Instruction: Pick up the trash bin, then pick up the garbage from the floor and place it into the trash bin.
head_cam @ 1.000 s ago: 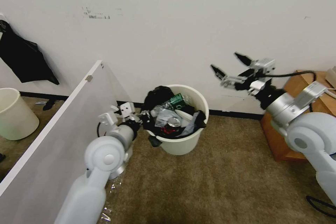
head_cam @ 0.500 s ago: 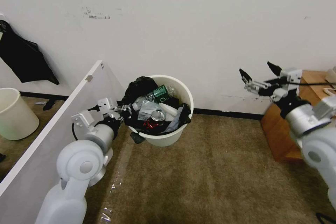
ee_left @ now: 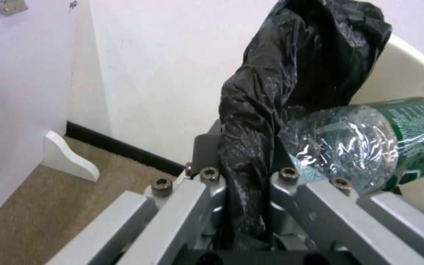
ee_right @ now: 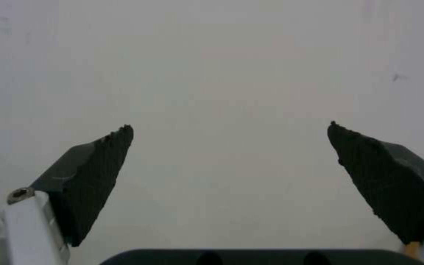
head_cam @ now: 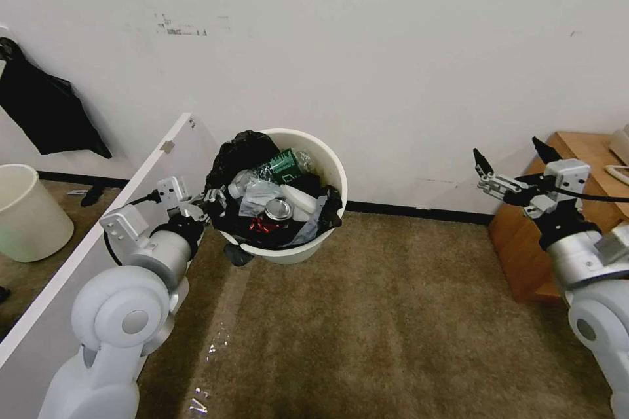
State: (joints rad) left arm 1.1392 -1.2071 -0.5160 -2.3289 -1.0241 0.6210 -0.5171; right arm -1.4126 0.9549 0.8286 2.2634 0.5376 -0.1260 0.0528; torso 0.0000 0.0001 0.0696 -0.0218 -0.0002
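The trash bin (head_cam: pixel 298 250), white with a crinkled black bag (head_cam: pixel 239 150) over its rim, hangs tilted just above the carpet by the wall. My left gripper (head_cam: pixel 213 201) is shut on its near-left rim. In the left wrist view the left gripper (ee_left: pixel 244 176) pinches the black bag (ee_left: pixel 295 66) and the rim (ee_left: pixel 410 68). Garbage fills the bin: a green-labelled clear bottle (head_cam: pixel 283 166) (ee_left: pixel 369 140), a can (head_cam: pixel 278 209), and white pieces. My right gripper (head_cam: pixel 509 152) (ee_right: pixel 228 127) is open and holds nothing, raised at the right and facing the white wall.
A white panel (head_cam: pixel 98 229) stands close on the left, with a second, unlined cream bin (head_cam: pixel 26 209) beyond it. A wooden cabinet (head_cam: pixel 557 222) stands at the right under my right arm. Brown carpet (head_cam: pixel 393 321) stretches in front.
My left arm has drawn the bin left and upward, still gripping its rim. The right gripper has swung right and a little lower, staying open.
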